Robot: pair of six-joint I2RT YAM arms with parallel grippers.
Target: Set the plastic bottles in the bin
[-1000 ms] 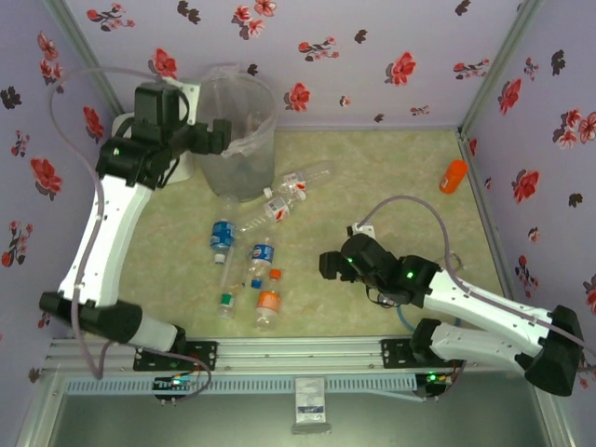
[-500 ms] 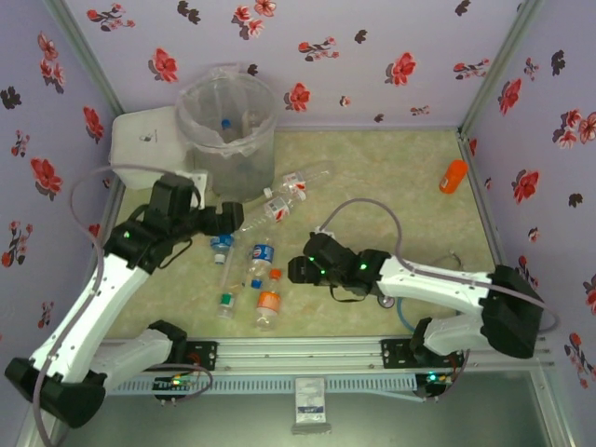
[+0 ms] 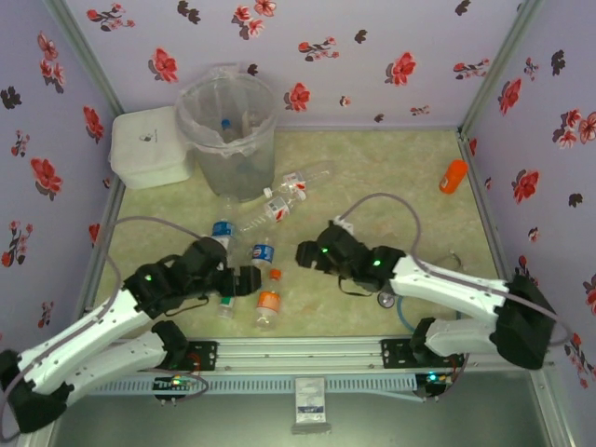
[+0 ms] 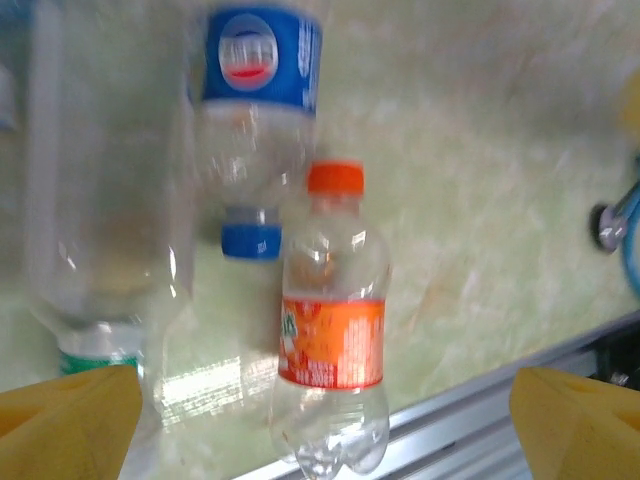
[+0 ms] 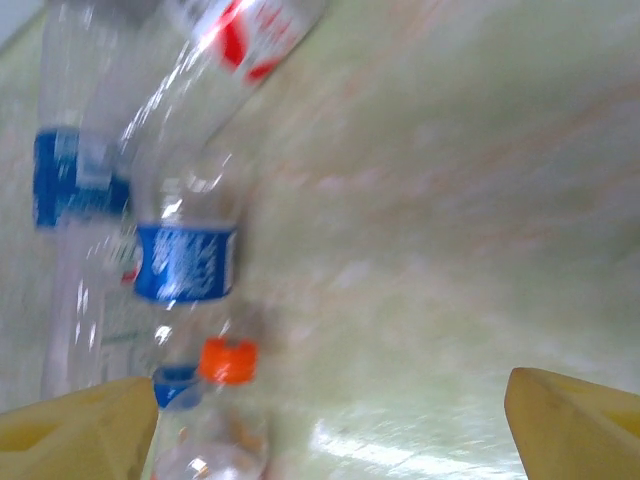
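The bin (image 3: 229,130) stands at the back left with a few bottles inside. Several plastic bottles lie on the table in front of it. My left gripper (image 3: 245,281) is low and open beside the orange-label bottle (image 3: 268,303). In the left wrist view that bottle (image 4: 335,340) lies between the open yellow fingers (image 4: 75,420), next to a blue-label bottle (image 4: 262,90) and a green-capped one (image 4: 100,250). My right gripper (image 3: 303,253) is open and empty, just right of the blue-label bottle (image 3: 263,251). The blurred right wrist view has that bottle (image 5: 185,260), an orange cap (image 5: 228,360) and a red-white label (image 5: 250,25).
A white lidded box (image 3: 149,144) sits left of the bin. A solid orange bottle-shaped object (image 3: 453,175) lies at the far right by the wall. The aluminium rail (image 3: 298,349) runs along the table's near edge. Flowered walls enclose the table.
My left arm has swung from above the bin down to the bottles near the front edge. My right gripper moved left toward the bottle cluster, then slightly away from the front.
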